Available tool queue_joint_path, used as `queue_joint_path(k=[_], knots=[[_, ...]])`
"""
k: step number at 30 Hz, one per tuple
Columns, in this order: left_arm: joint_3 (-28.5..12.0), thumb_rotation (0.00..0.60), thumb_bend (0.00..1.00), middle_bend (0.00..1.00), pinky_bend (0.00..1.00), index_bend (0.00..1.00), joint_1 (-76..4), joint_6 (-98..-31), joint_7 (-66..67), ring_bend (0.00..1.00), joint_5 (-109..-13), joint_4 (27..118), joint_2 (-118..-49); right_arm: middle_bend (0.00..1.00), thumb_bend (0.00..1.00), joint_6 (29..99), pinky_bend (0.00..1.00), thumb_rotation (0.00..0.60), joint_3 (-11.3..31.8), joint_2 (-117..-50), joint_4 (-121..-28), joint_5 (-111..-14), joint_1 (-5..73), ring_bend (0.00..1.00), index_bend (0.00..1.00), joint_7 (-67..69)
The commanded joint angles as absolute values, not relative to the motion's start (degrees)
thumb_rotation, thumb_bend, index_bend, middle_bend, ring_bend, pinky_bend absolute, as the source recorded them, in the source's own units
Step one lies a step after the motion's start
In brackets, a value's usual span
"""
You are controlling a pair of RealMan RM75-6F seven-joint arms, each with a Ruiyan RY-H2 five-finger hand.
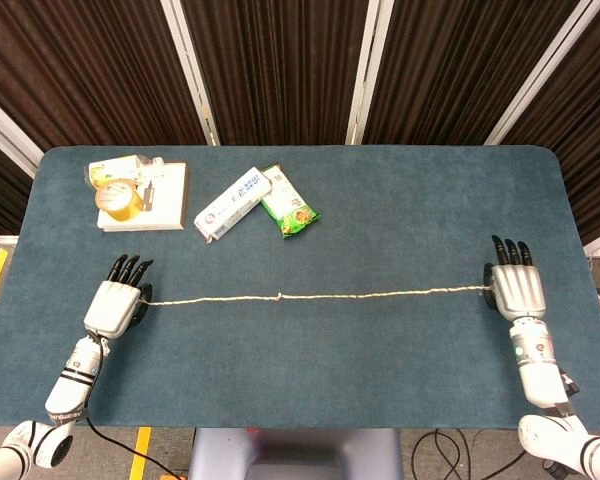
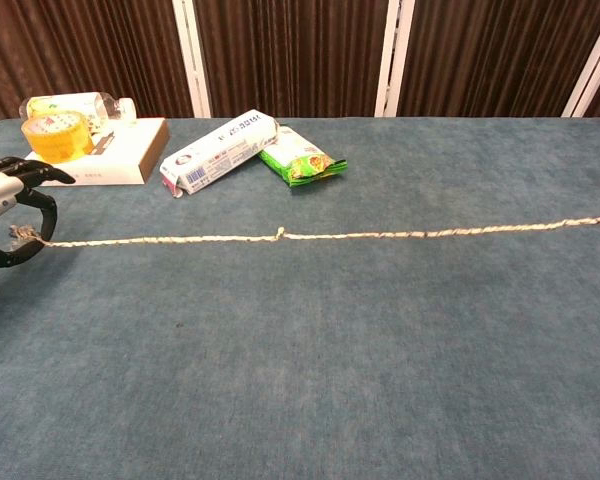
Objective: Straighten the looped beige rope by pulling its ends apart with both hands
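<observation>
Head view showed the rope (image 1: 310, 295) stretched taut across the counter (image 1: 380, 200), left robot hand (image 1: 113, 303) and right robot hand (image 1: 516, 290) each pinching an end. A small knot remained mid-span; pulling evenly outward would likely suit.

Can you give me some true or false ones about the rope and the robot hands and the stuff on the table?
1. The beige rope runs nearly straight between the two hands. True.
2. A big open loop sits in the middle of the rope. False: only a tiny knot shows there.
3. The left hand holds one rope end. True.
4. The right hand is resting on the green packet. False: it is at the rope's other end, far from the packet.
5. The yellow tape roll lies on the rope. False: it sits on the white box at the far left of the table.
</observation>
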State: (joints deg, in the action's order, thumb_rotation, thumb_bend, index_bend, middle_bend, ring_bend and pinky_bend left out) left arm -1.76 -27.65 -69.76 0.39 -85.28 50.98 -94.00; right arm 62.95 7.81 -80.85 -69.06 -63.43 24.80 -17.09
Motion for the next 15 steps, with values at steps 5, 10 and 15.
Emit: queue_joint_path(k=[5, 10, 15], knots=[[-1.5, 0.600, 0.44, 0.11, 0.07, 0.65, -27.0, -69.1, -0.6, 0.00, -85.0, 49.1, -94.5, 0.13, 0.59, 61.7, 0.00, 0.600, 7.5, -81.3, -65.4, -63.5, 23.7, 0.00, 0.79, -14.9], [-1.2, 0.600, 0.44, 0.11, 0.07, 0.65, -26.9, -68.3, -1.7, 0.00, -85.2, 47.7, -95.4, 0.13, 0.59, 60.5, 0.00, 0.600, 7.3, -82.2, -63.3, -63.6, 23.4, 0.00, 0.79, -14.2], [-0.9, 0.600, 0.44, 0.11, 0.07, 0.65, -27.1, -67.5, -2.6, 0.00, -85.6, 46.1, -96.5, 0.13, 0.59, 59.4, 0.00, 0.600, 7.1, -83.5, -61.4, -63.7, 23.3, 0.00, 0.79, -14.3]])
